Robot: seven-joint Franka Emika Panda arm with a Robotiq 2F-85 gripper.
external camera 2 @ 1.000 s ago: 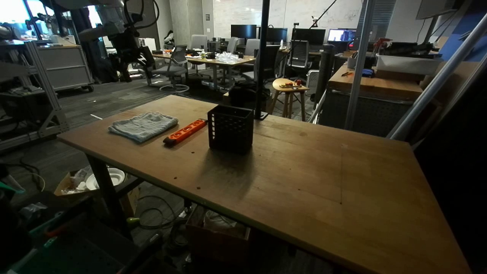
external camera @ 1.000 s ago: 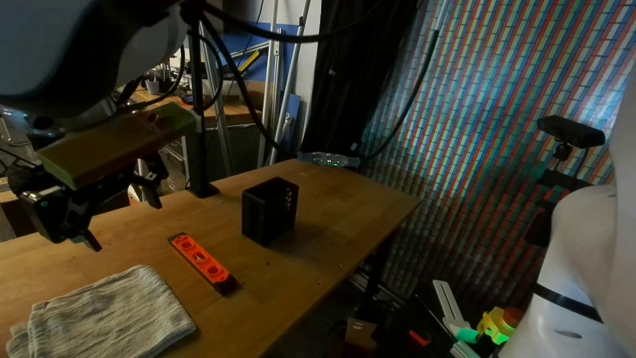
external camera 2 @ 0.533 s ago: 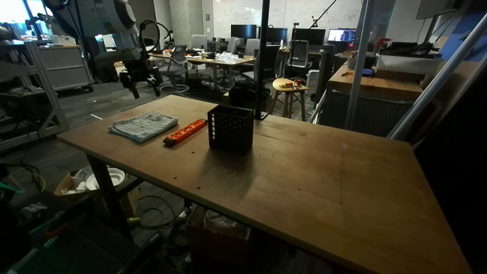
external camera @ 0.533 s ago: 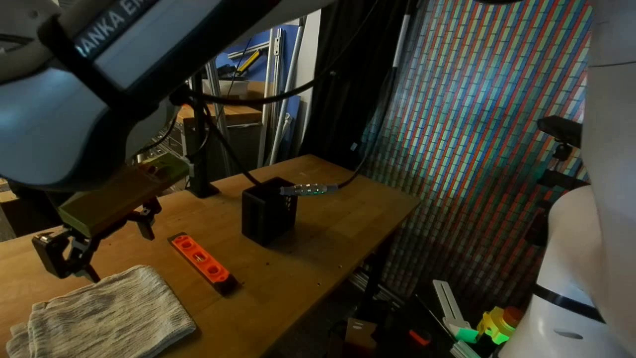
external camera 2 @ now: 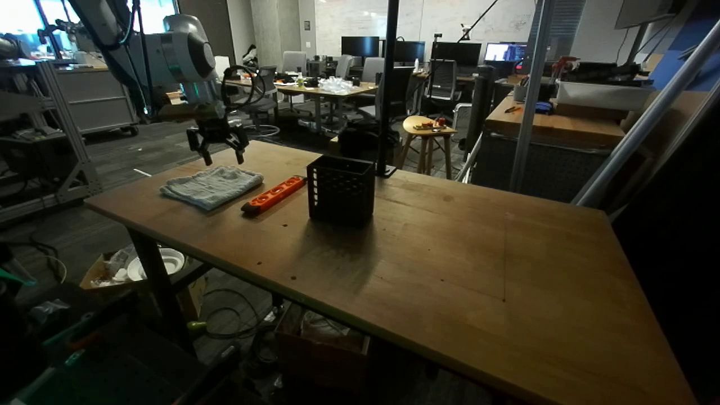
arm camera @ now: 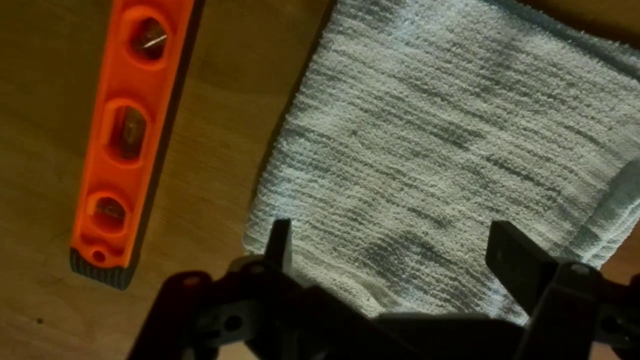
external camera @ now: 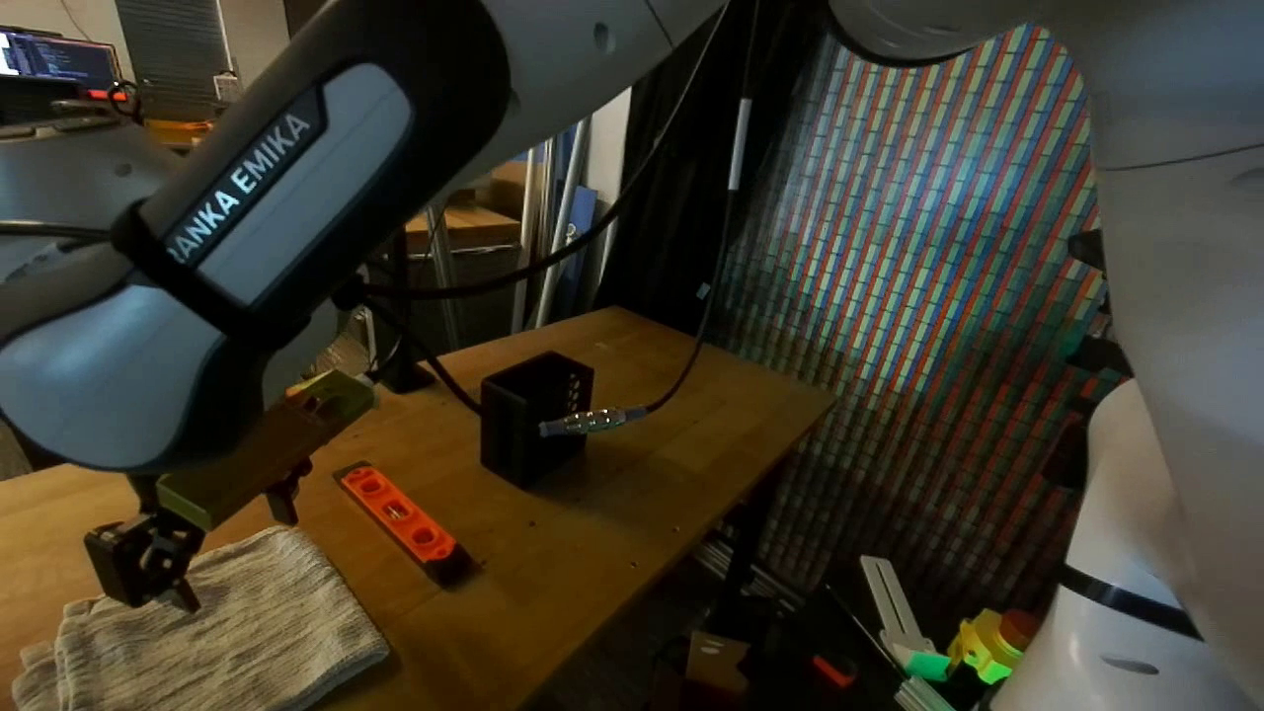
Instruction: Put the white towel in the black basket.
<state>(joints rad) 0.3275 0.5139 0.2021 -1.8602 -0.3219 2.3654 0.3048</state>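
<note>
The white towel [external camera: 247,637] lies folded flat on the wooden table, also visible in an exterior view [external camera 2: 214,188] and the wrist view [arm camera: 425,140]. My gripper [external camera: 237,559] is above the towel, pointing down. It also shows in an exterior view [external camera 2: 225,161], apart from the towel. In the wrist view my gripper [arm camera: 390,224] is open with its fingers wide apart and nothing between them; the towel lies beneath. The black basket [external camera: 509,449] stands upright on the table, also visible in an exterior view [external camera 2: 341,194]. Its inside is mostly dark and hidden.
An orange level [external camera: 397,511] lies between the towel and the basket, also visible in the wrist view [arm camera: 135,80]. A dark post [external camera 2: 388,112] rises at the table edge behind the basket. The arm's cable [external camera: 592,422] hangs across the basket in an exterior view.
My gripper has come down and moved over the towel. It stays open. The arm's cable has dropped in an exterior view. The towel, basket and level have not moved.
</note>
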